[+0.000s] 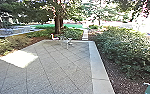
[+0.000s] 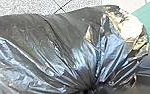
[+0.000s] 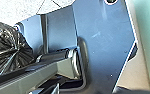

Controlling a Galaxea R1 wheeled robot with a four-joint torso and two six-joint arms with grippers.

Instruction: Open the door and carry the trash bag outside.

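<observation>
I can't tell if the left pincer or the right pincer is pinching or spread. The black bag [image 2: 63,42] is close by the left one, all bunched up. Past them is gray ground [image 1: 63,65], with bushes [image 1: 131,50] and a big tree [image 1: 58,23] farther out.

Looks like an outdoor patio in a garden, by daylight. Paved with slabs [image 1: 58,67] marked by diagonal joints, edged with a pale kerb [image 1: 97,67] and bordered by mulch [image 1: 113,77] and shrubs [image 1: 131,50]. Set with pale furniture [image 1: 55,38] near the far edge, before trees [image 1: 58,25]. Brightened by a sunlit patch [image 1: 19,58].
</observation>
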